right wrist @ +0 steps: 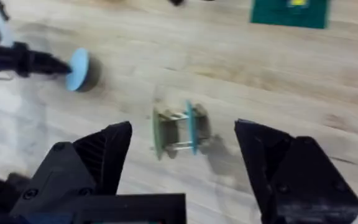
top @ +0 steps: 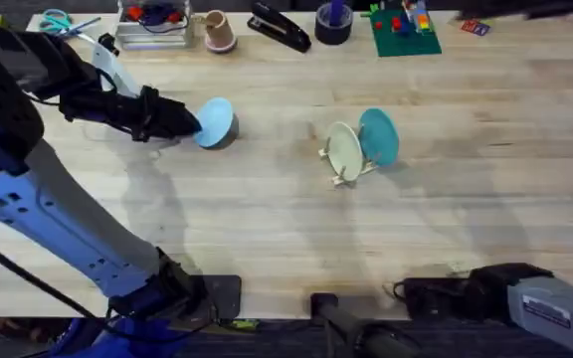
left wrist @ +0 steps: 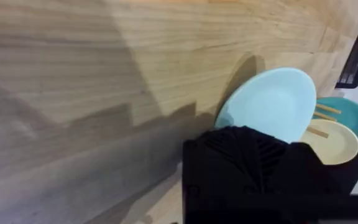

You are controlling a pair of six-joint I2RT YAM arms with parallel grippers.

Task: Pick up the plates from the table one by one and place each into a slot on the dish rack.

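Left gripper clamped on the light blue plate, held tilted above the table, left of centre. Mid-table, dish rack holds cream plate and teal plate upright. Right gripper near the back edge, fingers spread, empty.

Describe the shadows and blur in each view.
Overhead: the left gripper and light blue plate cast a soft shadow on the table. Left wrist: a broad dark shadow crosses the planks beside the plate. Right wrist: the dish rack looks motion-blurred.
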